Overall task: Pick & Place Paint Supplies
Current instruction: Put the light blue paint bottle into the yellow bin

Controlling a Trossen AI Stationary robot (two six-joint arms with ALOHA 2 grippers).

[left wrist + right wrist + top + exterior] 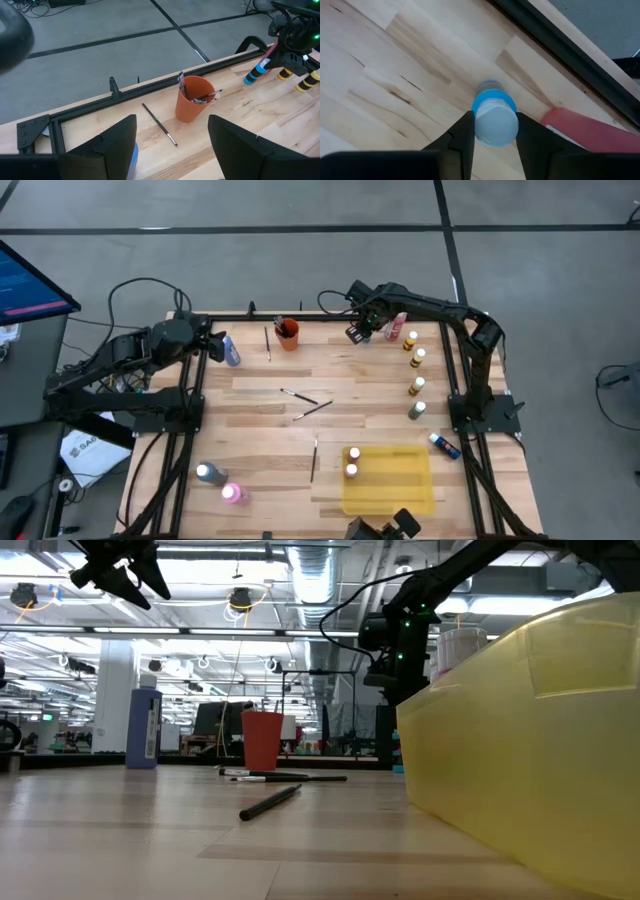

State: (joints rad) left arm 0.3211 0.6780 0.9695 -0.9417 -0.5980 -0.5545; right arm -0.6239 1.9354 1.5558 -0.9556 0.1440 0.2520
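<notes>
From above, the right gripper (360,330) sits at the far edge of the table (260,405), near its right corner, just beside a pink bottle (399,326) and ahead of a column of yellow and brown bottles (415,358). The left gripper (212,343) waits at the far left corner beside a blue bottle (231,350), jaws apart and empty. The step in hand looks to be the grasp of a bottle for the carry to the yellow tray (412,490); to do it well, the jaws, already closed on the bottle, should now lift straight up so the neighbouring bottles are not knocked. Level with the table, the right arm hangs above the far side, behind the tray wall (540,730), with an orange cup (262,740) and loose paintbrushes (270,802) lying on the wood. From the left wrist, the fingers (117,142) stand wide, looking toward the cup and a brush (159,124) beside it. From the right wrist, the blue-necked bottle (494,119) stands upright between the fingers (462,137), which flank its white cap closely on both sides; they have already closed on it, and the grip should be judged firm before any lift. The bottle is small and round, its cap pale and smooth, likely slippery; a red bottle (580,125) lies just beside it.
</notes>
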